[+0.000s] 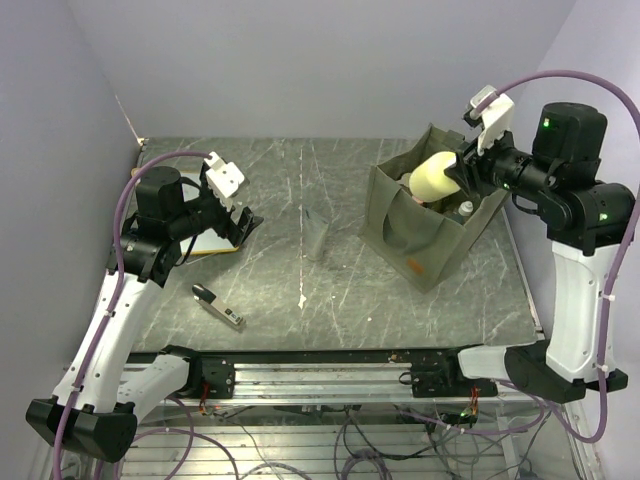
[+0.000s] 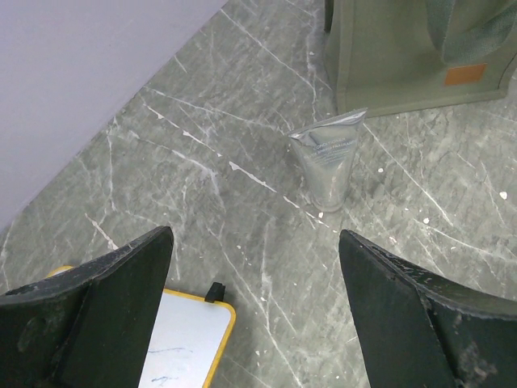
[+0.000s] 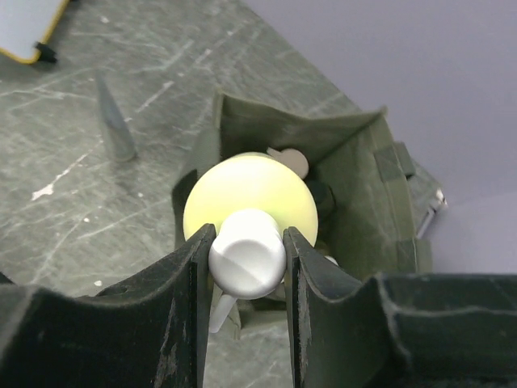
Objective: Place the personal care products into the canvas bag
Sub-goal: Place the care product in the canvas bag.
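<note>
Personal care products occupy two locations: one translucent grey tube stands on the table, and the others in view are inside or above the canvas bag.

1. Near left: a slim black-and-silver gadget lies flat on the table. It is not a task item and needs no handling.
2. Further back on the left: the left gripper hovers above the table with its fingers spread wide and nothing between them. A white board with a yellow edge lies under its left finger. The wrist view points toward the tube, so this arm appears staged for that pickup.
3. Centre: the tube stands upright, crimped end up, apart from the bag and to its left. It is judged to be the last product outside the bag.
4. Far right: the bag stands open-mouthed, its orange mark on the near side. At least two caps of products already deposited show inside.
5. Above the bag mouth: the right gripper is clamped on the white cap of a pale yellow-green bottle. The bottle body points away from the fingers toward the opening, which lets it enter base first.

Step in hand: lower the bottle into the bag, then release. Caution: the smooth, rounded cap may slip in the grip.
</note>
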Controlling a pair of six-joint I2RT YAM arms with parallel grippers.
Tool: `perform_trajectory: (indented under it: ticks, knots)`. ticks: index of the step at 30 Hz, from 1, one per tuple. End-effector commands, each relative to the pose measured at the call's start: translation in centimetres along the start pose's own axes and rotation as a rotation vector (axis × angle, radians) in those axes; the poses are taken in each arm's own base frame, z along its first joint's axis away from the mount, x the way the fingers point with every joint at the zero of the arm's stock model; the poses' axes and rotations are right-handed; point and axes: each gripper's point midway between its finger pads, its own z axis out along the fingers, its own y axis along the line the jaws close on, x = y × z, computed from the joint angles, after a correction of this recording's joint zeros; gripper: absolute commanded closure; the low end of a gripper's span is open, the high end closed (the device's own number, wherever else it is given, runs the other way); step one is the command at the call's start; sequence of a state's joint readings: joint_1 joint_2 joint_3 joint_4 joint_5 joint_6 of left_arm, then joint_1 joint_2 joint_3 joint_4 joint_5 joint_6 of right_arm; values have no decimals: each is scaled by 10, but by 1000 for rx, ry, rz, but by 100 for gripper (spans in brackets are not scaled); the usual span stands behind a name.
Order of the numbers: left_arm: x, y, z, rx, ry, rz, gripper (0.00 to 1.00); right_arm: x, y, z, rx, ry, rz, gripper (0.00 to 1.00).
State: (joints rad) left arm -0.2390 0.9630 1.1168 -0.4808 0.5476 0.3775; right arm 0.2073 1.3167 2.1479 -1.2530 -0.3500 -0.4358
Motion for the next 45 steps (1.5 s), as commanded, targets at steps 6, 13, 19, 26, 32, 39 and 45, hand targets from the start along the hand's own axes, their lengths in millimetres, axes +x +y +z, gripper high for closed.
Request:
perform_trajectory:
  ticks: [6,13,19,26,32,39,45]
  knots:
    - [-9,-2,-3,20,-30,8,6,0,-39,-6,225,-20,-22,100]
    - [-8,-3,-3,22,-32,10,6,30,-32,8,185,71,-8,100]
    - [-4,-6,-1,40,-29,12,6,50,-19,17,111,129,32,100]
    - [-3,-11,-1,61,-38,6,7,77,-14,34,53,226,41,100]
    - [-3,-14,-2,67,-45,4,7,96,-13,49,-20,309,22,100]
    - [-4,-16,-4,70,-51,8,7,124,-8,65,-126,409,19,100]
    - [-4,-17,-5,72,-54,9,7,151,-8,73,-172,487,18,100]
